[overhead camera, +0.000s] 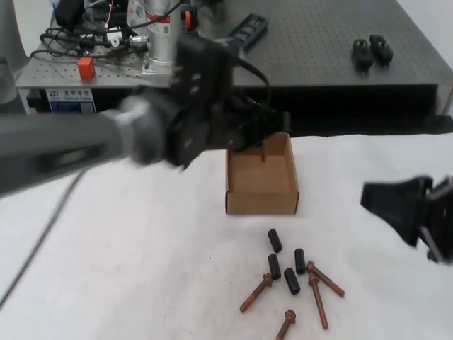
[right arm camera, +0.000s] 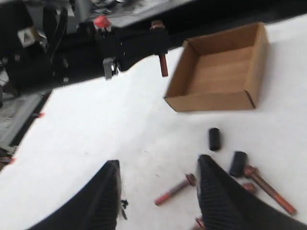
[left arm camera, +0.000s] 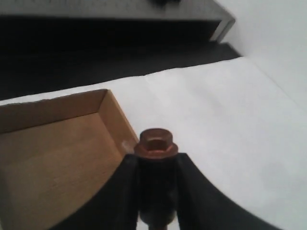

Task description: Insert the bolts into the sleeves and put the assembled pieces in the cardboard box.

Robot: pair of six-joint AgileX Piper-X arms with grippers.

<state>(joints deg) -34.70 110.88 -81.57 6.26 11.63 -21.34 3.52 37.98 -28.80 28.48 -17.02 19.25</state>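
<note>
Bolt (overhead camera: 263,151): high view, hanging from the left gripper (overhead camera: 258,133) at the cardboard box's (overhead camera: 262,201) far wall; I'd centre it and lower before releasing.
Left wrist view: fingers (left arm camera: 196,191) clamped on the black sleeve fitted over its shank.
Right wrist view: right gripper (right arm camera: 158,163) spread apart, empty, above loose bolts (right arm camera: 172,190) and sleeves (right arm camera: 214,138).

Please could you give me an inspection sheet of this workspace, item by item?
Surface: white cloth over the bench.
Job's things: cardboard box open, no pieces seen inside; four sleeves and four loose bolts in front of it.
Clutter: nothing seen.
Grippers: left gripper shut on a held bolt at the box's rim; right gripper with fingers open above the loose parts.
Cables: bundle on the rear table; one cable under the left arm.
Surroundings: perforated table with orange block.
</note>
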